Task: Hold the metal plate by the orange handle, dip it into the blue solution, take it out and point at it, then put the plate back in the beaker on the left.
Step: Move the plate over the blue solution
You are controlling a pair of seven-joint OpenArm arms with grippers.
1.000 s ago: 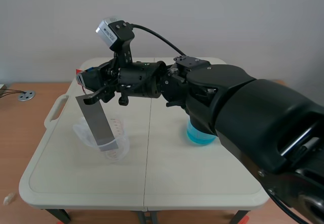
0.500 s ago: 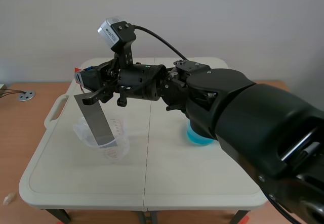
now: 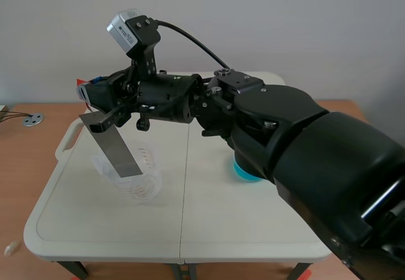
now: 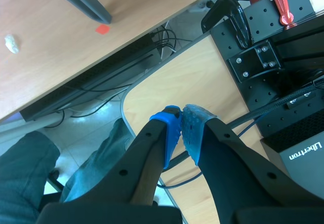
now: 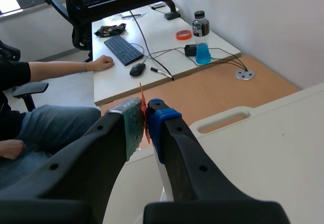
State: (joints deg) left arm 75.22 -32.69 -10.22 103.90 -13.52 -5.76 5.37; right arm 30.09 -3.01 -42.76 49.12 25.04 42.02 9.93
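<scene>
The right gripper (image 3: 93,103), upper left in the scene, is clamped on the orange handle (image 5: 143,102) of the metal plate (image 3: 114,150), which slants down into the clear beaker (image 3: 142,182) at centre left. Lift it slowly along its own slant and move it aside only once it clears the rim, lest the beaker tip. The left gripper (image 4: 182,128) is closed on nothing. The arm hides most of the blue solution (image 3: 243,174); whether the plate touches bottom is unclear.

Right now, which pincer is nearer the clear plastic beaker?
Right. The right pincer is above the clear plastic beaker, holding the grey metal plate that reaches down to it. The left pincer is off the table, shut, over a light wooden board.
</scene>
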